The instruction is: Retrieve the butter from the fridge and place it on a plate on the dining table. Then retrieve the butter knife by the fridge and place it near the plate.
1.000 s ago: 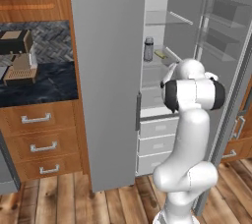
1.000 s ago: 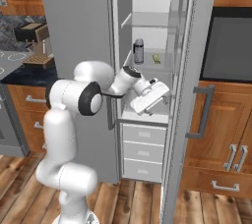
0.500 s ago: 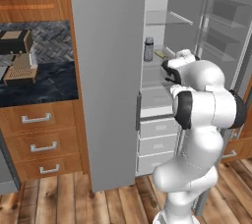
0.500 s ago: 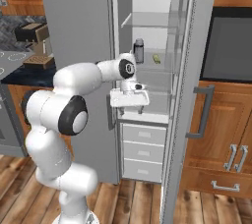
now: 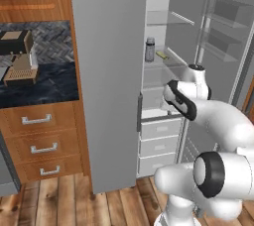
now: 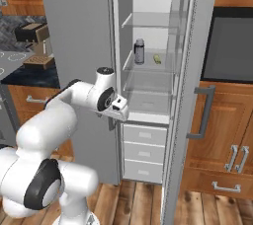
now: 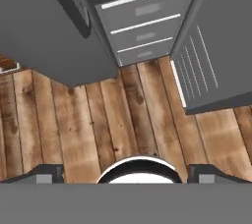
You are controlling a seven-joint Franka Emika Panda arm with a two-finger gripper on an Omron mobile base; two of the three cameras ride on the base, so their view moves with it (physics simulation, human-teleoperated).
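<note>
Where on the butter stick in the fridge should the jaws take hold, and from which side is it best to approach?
Grip the butter across its narrow width, near the middle. It lies flat on a clear shelf beside the grey can, so approaching from the open front, slightly from above, seems best.

Glossy white arm (image 5: 223, 121), rounded segments — dark joint bands

Open fridge (image 5: 109, 71), grey can (image 5: 150, 50) beside butter (image 5: 162, 55) on shelf

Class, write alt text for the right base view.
An open grey fridge holds a grey can and the small yellow butter on a clear shelf. The white arm reaches toward it, claw below that shelf.
</note>
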